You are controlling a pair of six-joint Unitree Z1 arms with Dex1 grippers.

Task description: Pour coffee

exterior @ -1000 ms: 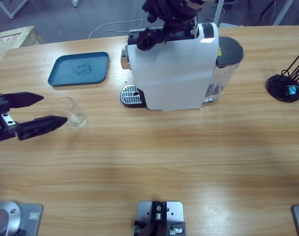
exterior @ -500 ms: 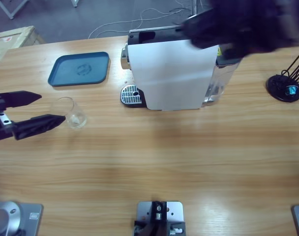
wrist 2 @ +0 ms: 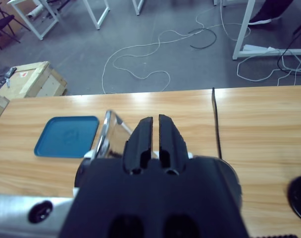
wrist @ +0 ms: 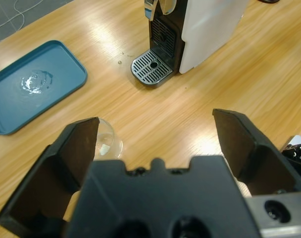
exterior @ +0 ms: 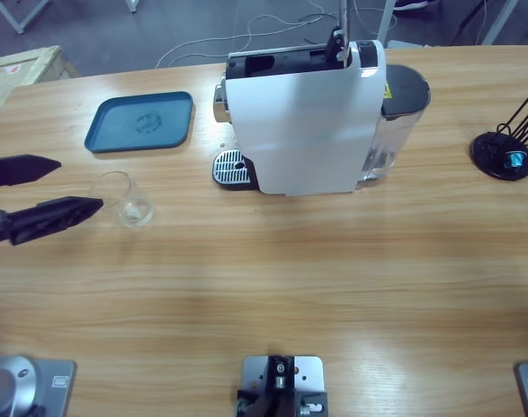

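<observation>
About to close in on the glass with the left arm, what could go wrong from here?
1. The small clear glass tumbler stands upright by the open left tool, so closing may knock it over.
2. No cup stands on the white coffee machine's round metal drip grate; brewing now would spill.

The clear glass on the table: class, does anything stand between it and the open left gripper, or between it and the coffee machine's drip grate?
Nothing visible does. The left gripper sits open just beside the glass. Only bare table lies between the glass and the drip grate.
</observation>
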